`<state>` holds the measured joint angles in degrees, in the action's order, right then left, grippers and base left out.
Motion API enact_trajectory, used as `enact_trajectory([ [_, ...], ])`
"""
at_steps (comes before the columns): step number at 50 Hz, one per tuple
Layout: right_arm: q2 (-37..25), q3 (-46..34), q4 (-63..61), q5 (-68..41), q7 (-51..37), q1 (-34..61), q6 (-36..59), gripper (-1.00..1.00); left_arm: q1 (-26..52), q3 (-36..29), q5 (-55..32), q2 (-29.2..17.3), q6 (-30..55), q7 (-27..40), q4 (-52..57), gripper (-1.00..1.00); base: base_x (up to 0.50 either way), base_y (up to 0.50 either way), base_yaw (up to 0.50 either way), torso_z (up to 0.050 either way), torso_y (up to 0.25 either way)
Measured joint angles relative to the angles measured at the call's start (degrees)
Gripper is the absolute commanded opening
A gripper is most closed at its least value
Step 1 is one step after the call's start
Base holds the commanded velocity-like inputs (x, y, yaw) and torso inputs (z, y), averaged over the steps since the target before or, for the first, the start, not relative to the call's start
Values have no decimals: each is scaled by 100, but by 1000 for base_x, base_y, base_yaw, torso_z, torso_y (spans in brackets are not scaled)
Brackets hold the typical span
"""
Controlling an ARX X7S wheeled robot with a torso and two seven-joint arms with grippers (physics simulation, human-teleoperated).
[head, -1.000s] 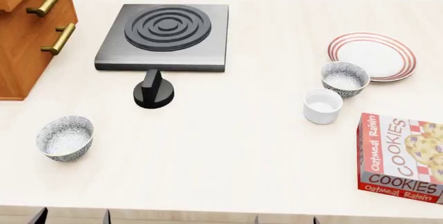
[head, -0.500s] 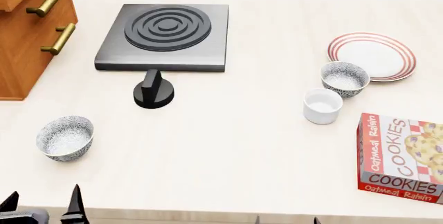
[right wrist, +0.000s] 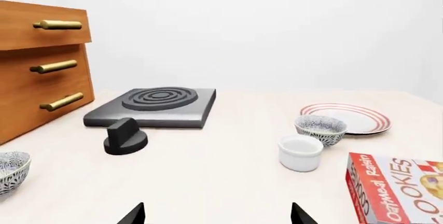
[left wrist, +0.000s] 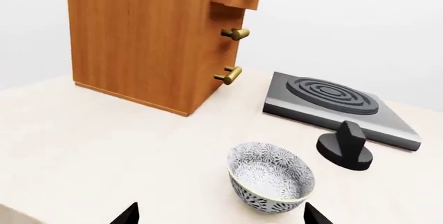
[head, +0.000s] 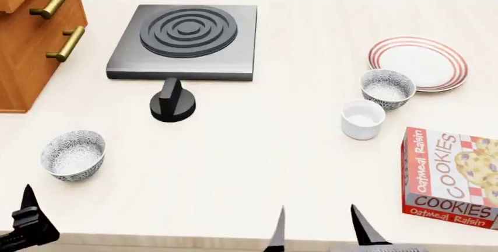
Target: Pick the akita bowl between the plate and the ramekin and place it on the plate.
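right gripper (head: 318, 228) wide open and empty at the near edge, so we should reach for the bowl (head: 388, 88) touching the plate (head: 418, 63), ramekin (head: 363, 119) just beside it, not the twin (head: 73, 155) under the left gripper (left wrist: 218, 214), also open.

Shows a pale worktop (right wrist: 221, 167) under a white wall. Has the plate (right wrist: 349, 117) with red rings far back, the akita bowl (right wrist: 320, 129) touching its near side, and the ramekin (right wrist: 300, 153) just in front of that bowl. Cuts off a red cookie box (right wrist: 395, 187) at one edge and a twin bowl (right wrist: 10, 172) at the other. Holds a grey burner (right wrist: 153, 107), a black knob (right wrist: 124, 136), wooden drawers (right wrist: 38, 73). Shows two dark tips of the right gripper (right wrist: 218, 214), wide apart, holding nothing.
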<state>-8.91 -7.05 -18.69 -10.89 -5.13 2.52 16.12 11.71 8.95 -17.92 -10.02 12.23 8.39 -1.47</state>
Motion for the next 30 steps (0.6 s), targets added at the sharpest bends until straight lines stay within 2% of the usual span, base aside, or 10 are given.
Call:
enact_trajectory([
  [30,-429,172,-1972,-413,-261,508,1293,100,185,242,-25,-130,-202,251,-598,100,0,0,0,0,0],
])
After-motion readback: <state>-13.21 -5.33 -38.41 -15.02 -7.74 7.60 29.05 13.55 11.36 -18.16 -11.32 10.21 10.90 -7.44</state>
